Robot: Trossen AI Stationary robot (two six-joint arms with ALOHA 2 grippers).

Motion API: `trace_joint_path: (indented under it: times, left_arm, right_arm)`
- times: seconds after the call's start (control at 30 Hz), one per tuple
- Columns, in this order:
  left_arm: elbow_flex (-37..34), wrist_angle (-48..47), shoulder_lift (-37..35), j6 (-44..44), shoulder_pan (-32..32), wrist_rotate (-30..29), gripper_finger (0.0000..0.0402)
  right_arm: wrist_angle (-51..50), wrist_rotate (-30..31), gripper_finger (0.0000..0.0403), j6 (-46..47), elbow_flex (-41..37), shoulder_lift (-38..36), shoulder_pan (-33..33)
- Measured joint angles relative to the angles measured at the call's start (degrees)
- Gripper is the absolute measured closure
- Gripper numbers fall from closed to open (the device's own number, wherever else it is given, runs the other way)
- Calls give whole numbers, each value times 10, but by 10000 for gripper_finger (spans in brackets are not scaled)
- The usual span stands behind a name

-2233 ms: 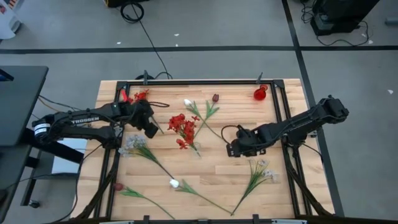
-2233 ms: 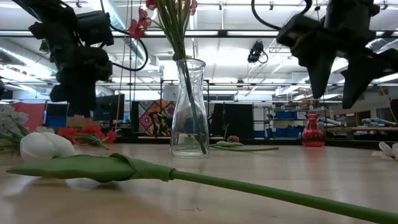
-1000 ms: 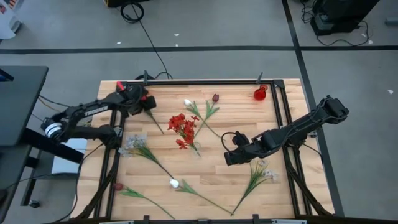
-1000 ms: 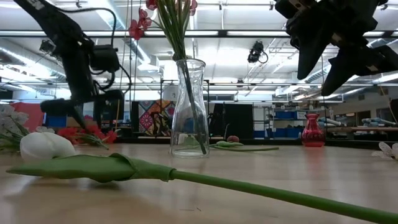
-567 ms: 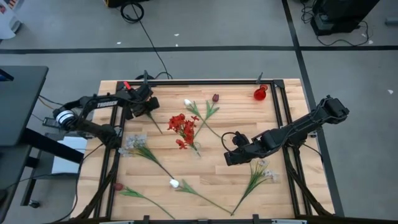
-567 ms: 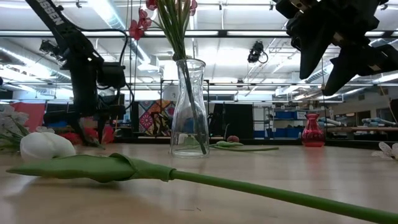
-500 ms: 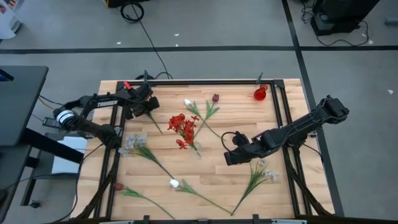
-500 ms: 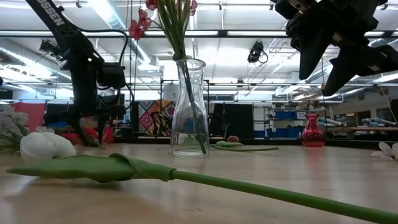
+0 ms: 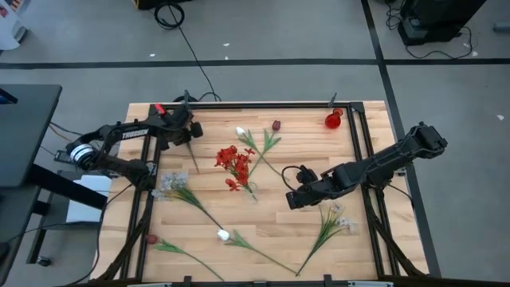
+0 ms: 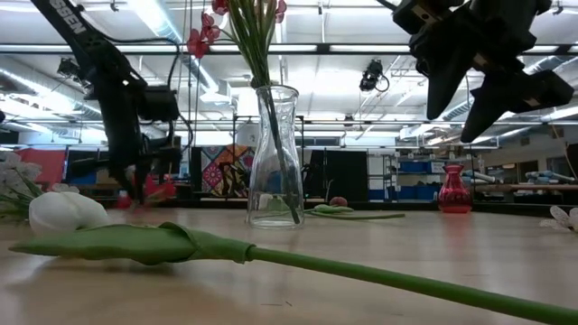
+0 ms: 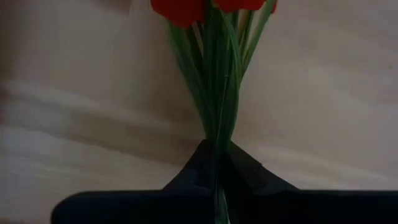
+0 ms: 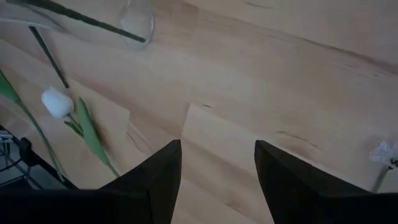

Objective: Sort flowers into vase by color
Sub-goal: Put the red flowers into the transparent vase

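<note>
My left gripper [image 9: 179, 131] is at the table's far left, low over the wood, shut on a red flower [image 11: 214, 74]. Its red blossoms [image 9: 159, 108] point toward the far left corner and its stem trails toward the table's middle [image 9: 194, 163]. My right gripper [image 9: 293, 199] hangs open and empty above the table's middle right, with bare wood between its fingers [image 12: 217, 180]. A clear glass vase [image 10: 274, 158] stands on the table and holds red-blossomed stems. More red blossoms [image 9: 235, 163] show at the table's middle. My left gripper pinches the red flower's bundle of green stems [image 11: 217, 146] between its two fingers, below the blossoms [image 11: 186, 6]. The fingers come from above, pointing down. The stem lies about level, close over the table; whether it touches the wood, I cannot tell.
On the wood lie a white bud [image 9: 241, 131], a maroon tulip [image 9: 276, 125], pale sprays at the left [image 9: 171, 185] and right [image 9: 339, 219], and a white bud [image 9: 224, 234] and a maroon bud [image 9: 151, 238] near the front. A small red vase [image 9: 333, 119] stands far right.
My left gripper has gone down toward the table at the far left and has closed on the red flower. The flower has turned, and its blossoms now lie nearer the far left corner. My right gripper has turned slightly in place.
</note>
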Motion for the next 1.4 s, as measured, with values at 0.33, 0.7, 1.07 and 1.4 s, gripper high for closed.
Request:
trace_joint_path:
  times: [0.33, 0.7, 1.07, 1.4]
  left_arm:
    - [1, 104, -101, 72, -3, 106, 391]
    - [10, 413, -146, 133, -57, 182, 393]
    - [230, 377, -70, 288, -117, 191, 393]
    - [435, 310, 45, 347, -188, 259, 388]
  right_arm:
    - [15, 19, 192, -37, 0, 0, -19]
    - [60, -22, 192, -166, 0, -19, -97]
    - [119, 67, 192, -309, 0, -113, -171]
    - [243, 93, 192, -528, 0, -177, -229]
